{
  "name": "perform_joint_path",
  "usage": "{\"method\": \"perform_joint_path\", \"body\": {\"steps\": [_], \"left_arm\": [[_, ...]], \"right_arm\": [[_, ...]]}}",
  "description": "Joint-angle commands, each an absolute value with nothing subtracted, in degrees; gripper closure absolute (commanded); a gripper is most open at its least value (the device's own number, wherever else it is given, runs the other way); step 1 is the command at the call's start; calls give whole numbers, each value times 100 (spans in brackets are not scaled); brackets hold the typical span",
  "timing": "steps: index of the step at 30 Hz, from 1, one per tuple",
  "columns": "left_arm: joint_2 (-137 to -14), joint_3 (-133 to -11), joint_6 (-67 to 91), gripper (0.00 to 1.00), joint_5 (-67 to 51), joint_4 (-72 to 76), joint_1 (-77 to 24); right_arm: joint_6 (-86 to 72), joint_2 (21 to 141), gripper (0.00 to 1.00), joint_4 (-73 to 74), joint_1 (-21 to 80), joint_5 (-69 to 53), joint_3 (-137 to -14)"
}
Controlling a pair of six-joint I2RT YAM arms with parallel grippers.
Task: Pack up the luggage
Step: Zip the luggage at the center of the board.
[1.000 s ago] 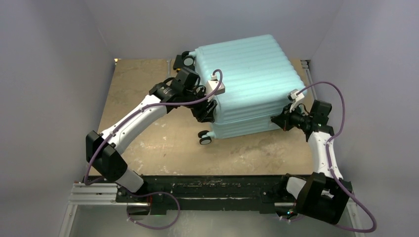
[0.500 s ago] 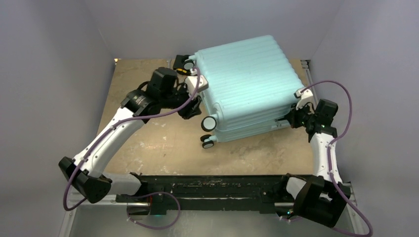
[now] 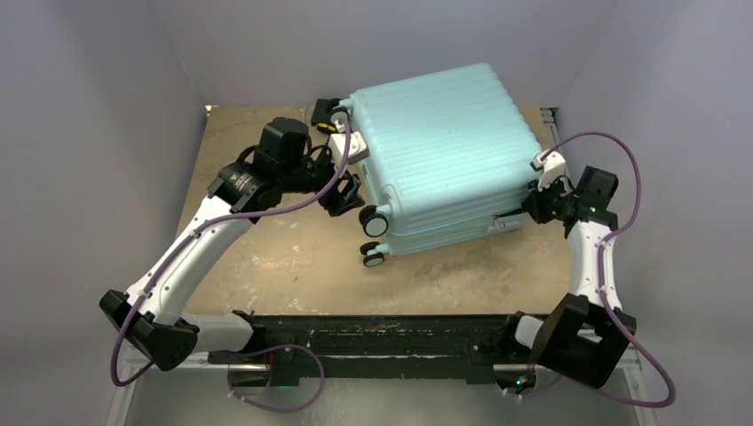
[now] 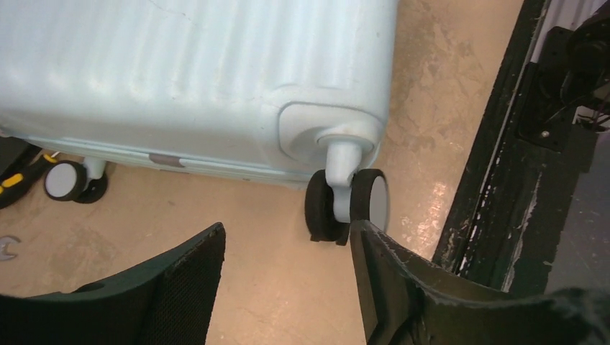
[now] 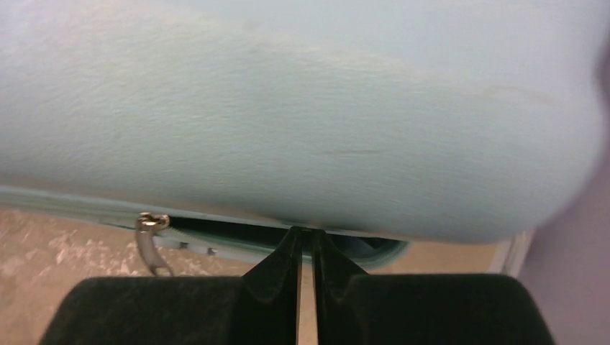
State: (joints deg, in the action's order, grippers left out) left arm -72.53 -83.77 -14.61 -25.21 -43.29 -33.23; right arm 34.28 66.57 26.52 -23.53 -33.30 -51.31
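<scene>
The luggage [image 3: 444, 160] is lying flat on the table [image 3: 266, 257], ribbed shell facing up. It is sitting toward the back and right of the table, turned at a slight angle, with its wheeled end pointing left.

The left end effector [image 4: 288, 244] is hovering well above the table at that wheeled end, open, with nothing between its fingers. A wheel [image 4: 349, 205] at the near corner of the luggage is standing just ahead of the gap. One finger's tip is lying right beside that wheel; whether it is touching cannot be told. A second wheel [image 4: 65, 180] is showing farther along the same end.

The right end effector [image 5: 306, 241] is pressing in at the opposite, right side of the luggage. Its fingers are sitting all but together, only a thin slit showing between them and nothing visible in it. Their tips are pointing into the dark seam [image 5: 230, 231] where the upper shell is standing slightly off the lower one. A metal pull [image 5: 147, 233] is hanging at that seam, to the left of the tips.
</scene>
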Motion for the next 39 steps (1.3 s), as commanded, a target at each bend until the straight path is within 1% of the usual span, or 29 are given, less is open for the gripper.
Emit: {"method": "perform_joint_path", "body": {"steps": [1, 5, 7, 10, 13, 17, 25, 26, 29, 30, 31, 33, 35, 37, 39], "left_arm": [[-7488, -8429, -1670, 30, -3044, -4227, -3339], [-7604, -8385, -1692, 12, -3040, -4054, -3407], [-7665, -8345, -1692, 7, -3024, -3969, -3480], [-7860, -8315, -1736, 5, -2978, -3931, -3612], [-8020, -8306, -1840, 2, -2938, -3957, -3754], [-8148, -8281, -2051, 1, -2714, -4046, -4016], [-8167, -8009, -2264, 1, -2107, -3994, -4231], [-8165, -7981, -2293, 1, -2064, -3994, -4254], [-8148, -7893, -2334, 1, -1943, -3954, -4326], [-8154, -7874, -2342, 1, -1901, -3925, -4333], [-8163, -7853, -2357, 1, -1876, -3916, -4346], [-8197, -7825, -2358, 1, -1860, -3895, -4354], [-8238, -7798, -2351, 1, -1856, -3874, -4351], [-8289, -7759, -2353, 1, -1848, -3863, -4351], [-8328, -7712, -2355, 4, -1835, -3855, -4352]], "right_arm": [[4415, 6726, 81, 3653, -2280, -4398, -5414], [4942, 6408, 64, 3848, -2270, -4465, -5198], [5090, 6159, 54, 3848, -2231, -4529, -5064], [5198, 5864, 45, 3825, -2091, -4617, -4925], [5120, 5767, 42, 3763, -1811, -4511, -4859], [4801, 5793, 38, 3425, -1453, -3984, -4692], [4054, 5766, 36, 2842, -717, -2913, -4377], [3994, 5747, 33, 2831, -635, -2795, -4358], [3863, 5601, 33, 2641, -489, -2380, -4239], [3851, 5577, 34, 2621, -428, -2264, -4220], [3850, 5577, 37, 2624, -378, -2173, -4208], [3846, 5583, 48, 2613, -287, -2019, -4171], [3825, 5546, 63, 2578, -220, -1920, -4125], [3810, 5500, 75, 2553, -180, -1847, -4093], [3808, 5477, 82, 2573, -130, -1778, -4091]]}}
